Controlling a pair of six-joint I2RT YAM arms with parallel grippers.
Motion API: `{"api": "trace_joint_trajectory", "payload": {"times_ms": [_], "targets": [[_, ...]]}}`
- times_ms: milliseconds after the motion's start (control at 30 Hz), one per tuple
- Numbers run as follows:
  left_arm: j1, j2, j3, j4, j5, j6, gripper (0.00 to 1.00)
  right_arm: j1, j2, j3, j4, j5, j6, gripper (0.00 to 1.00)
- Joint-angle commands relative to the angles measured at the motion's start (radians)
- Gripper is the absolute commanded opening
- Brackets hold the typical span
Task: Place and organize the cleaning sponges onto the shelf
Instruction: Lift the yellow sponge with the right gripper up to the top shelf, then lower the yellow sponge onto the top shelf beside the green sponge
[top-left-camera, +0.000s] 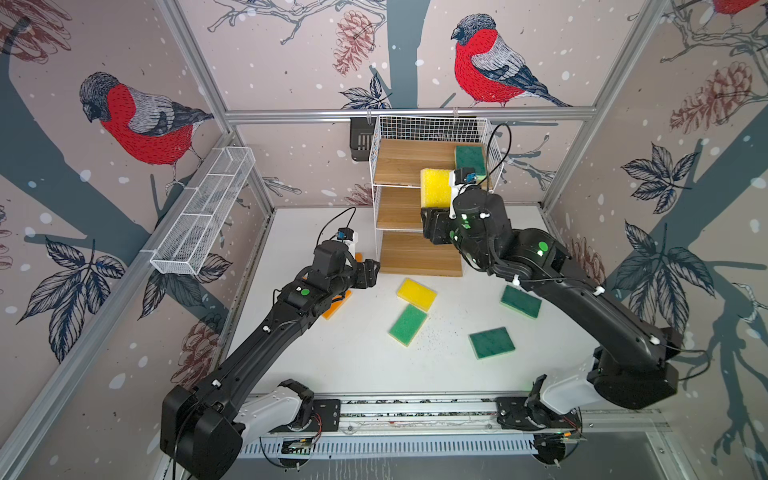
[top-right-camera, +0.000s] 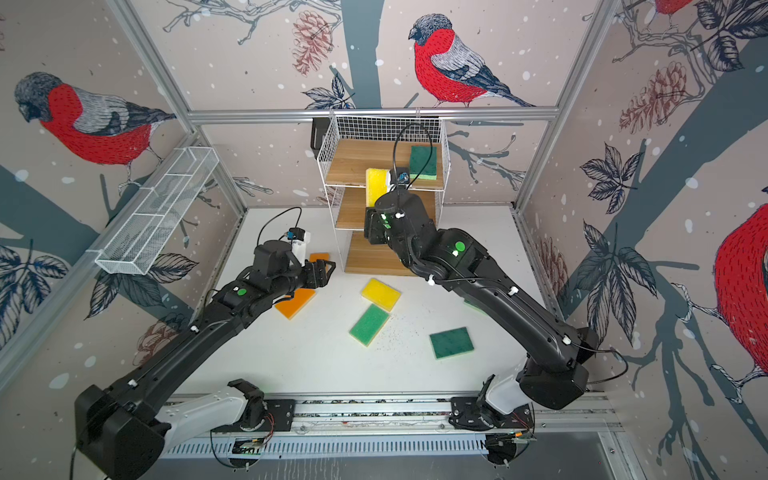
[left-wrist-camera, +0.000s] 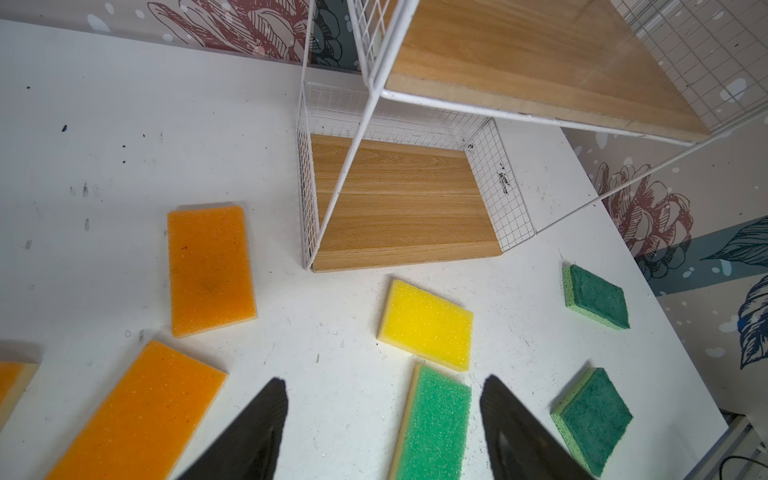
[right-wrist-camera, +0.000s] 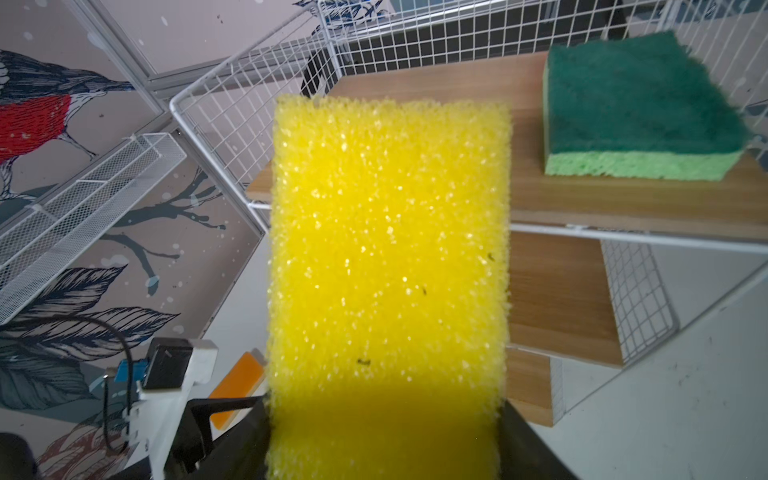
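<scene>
The shelf (top-left-camera: 407, 160) stands at the back of the table, with one dark green sponge (top-left-camera: 469, 160) on its top board. My right gripper (right-wrist-camera: 384, 436) is shut on a yellow sponge (right-wrist-camera: 388, 249), held on end in front of the top board's edge (top-right-camera: 375, 185). My left gripper (left-wrist-camera: 384, 380) hangs open and empty above the table, left of the bottom board. On the table lie a yellow sponge (left-wrist-camera: 426, 324), a light green one (left-wrist-camera: 436, 424), two dark green ones (top-left-camera: 491, 342) (top-left-camera: 520, 301) and orange ones (left-wrist-camera: 211, 270) (left-wrist-camera: 141, 411).
A long white mesh trough (top-left-camera: 203, 212) hangs on the left wall rail. A small black basket (top-left-camera: 360, 141) hangs behind the shelf's left corner. Dark crumbs (top-left-camera: 440, 332) speckle the table near the green sponges. My left arm (top-left-camera: 291, 307) covers part of an orange sponge.
</scene>
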Motion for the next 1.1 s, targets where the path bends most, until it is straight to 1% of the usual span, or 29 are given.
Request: {"api": "trace_joint_trajectory", "payload": {"times_ms": [0,133,467,767,933,1067], "targets": [[0.000,0.010,0.021,0.000,-0.016,0.015,0.74,-0.050,-0.005,-0.005,0.107,-0.056,-0.034,0.68],[0.002,0.007,0.031,-0.003,-0.031,0.025,0.74,-0.090,0.003,0.006,0.147,-0.094,-0.039,0.68],[0.010,0.020,0.044,0.007,-0.043,0.032,0.75,-0.107,0.040,0.077,0.179,-0.081,-0.116,0.68],[0.025,0.043,0.045,0.029,-0.016,0.012,0.75,-0.114,0.097,0.091,0.247,-0.029,-0.161,0.69],[0.032,0.051,0.045,0.034,-0.006,0.008,0.75,-0.114,0.137,0.120,0.260,0.021,-0.167,0.69],[0.039,0.053,0.078,0.038,0.001,0.009,0.75,-0.114,0.171,0.153,0.263,0.033,-0.176,0.70]]}}
